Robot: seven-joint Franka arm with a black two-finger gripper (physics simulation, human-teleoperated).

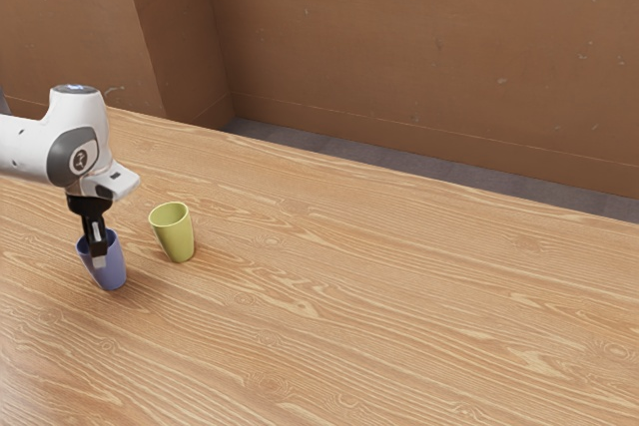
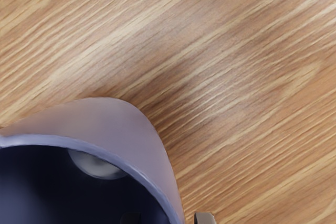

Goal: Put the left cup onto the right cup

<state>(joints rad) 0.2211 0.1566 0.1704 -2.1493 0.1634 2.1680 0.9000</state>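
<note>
The pincer (image 1: pixel 96 246) is down at the rim of the blue cup (image 1: pixel 105 268), which stands on the counter (image 1: pixel 399 276) at the exterior view's left. I cannot tell whether it is clamped on the cup or just poised there. The main risk is a hold on only one side of the rim. The cup would probably swing or slip out when lifted, or tip over if the pincer nudges it first. The wrist view looks straight down onto the curved rim of the blue cup (image 2: pixel 105 124), so the pincer seems set off to one edge, not centred. The green cup (image 1: pixel 173 231) stands upright near it toward the exterior view's right, apart from it, and is light enough to be knocked over by a low carry or an off-centre set-down. Nothing stands between the two cups. The brown wall (image 1: pixel 419 37) is well behind.
</note>
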